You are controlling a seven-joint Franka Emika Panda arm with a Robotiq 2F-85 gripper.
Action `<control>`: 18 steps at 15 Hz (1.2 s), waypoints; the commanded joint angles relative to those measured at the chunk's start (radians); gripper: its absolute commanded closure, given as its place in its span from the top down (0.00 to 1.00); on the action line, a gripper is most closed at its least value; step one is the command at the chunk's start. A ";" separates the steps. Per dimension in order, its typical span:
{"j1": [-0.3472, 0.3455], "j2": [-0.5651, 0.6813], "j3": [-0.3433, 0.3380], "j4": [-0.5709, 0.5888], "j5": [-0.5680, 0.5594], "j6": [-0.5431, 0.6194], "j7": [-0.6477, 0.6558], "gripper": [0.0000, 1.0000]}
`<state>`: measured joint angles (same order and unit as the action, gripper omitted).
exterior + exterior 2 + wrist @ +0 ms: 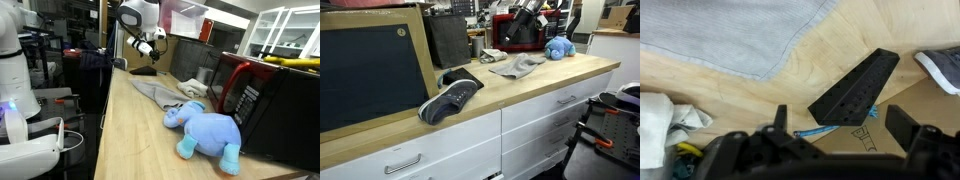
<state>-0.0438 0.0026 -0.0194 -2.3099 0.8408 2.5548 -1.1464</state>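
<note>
My gripper [840, 125] stands open over the wooden counter [810, 75], with nothing between its fingers. Just ahead of the fingertips lies a flat black perforated piece [855, 88], untouched. A grey cloth [730, 30] is spread beyond it, and a grey shoe [940, 68] shows at the right edge. In an exterior view the gripper [149, 47] hangs above the far end of the counter, over the black piece [143, 70], with the grey cloth [160, 92] and a blue plush elephant [205, 130] nearer the camera.
A red and black microwave [255, 100] stands along the counter's right side, with a crumpled white cloth [195, 87] beside it. In an exterior view a grey shoe [450, 98] lies near the front edge and a cardboard box with a dark panel stands at the left.
</note>
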 commanded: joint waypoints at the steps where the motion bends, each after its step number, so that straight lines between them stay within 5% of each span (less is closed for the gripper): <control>1: 0.033 0.067 0.022 0.050 -0.173 0.132 0.199 1.00; 7: 0.023 0.178 0.007 0.141 -0.565 0.125 0.654 1.00; 18: 0.013 0.265 0.001 0.193 -0.783 0.041 0.933 1.00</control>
<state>-0.0297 0.2369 -0.0110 -2.1420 0.1145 2.6420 -0.2831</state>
